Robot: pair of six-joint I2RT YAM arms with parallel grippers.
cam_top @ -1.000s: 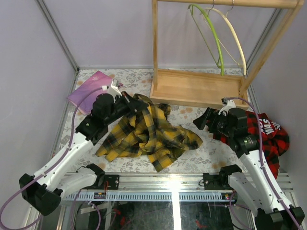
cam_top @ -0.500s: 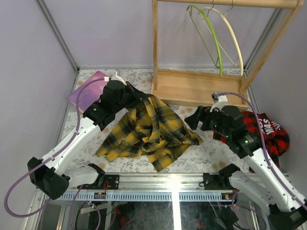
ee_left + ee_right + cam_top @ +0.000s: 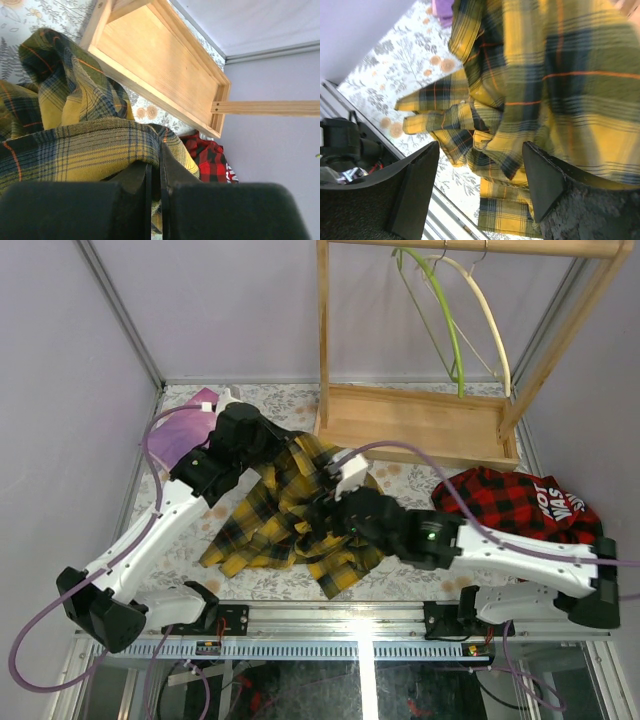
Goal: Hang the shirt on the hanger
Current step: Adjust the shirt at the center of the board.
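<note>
— How does the large yellow-and-black plaid flannel shirt (image 3: 290,515) look?
— Crumpled on the floral worktop (image 3: 402,476), with one fold raised in the left tool (image 3: 155,162), whose jaws are pressed together on the cloth.
— And the right tool (image 3: 480,150)?
— Jaws apart, poised high over the shirt's lower folds; contact unclear.
— The count?
— Two shirts, two tools, and two hangers beyond them: the thin pale yellow-green hanger (image 3: 455,335) and a cream curved hanger (image 3: 492,320).
</note>
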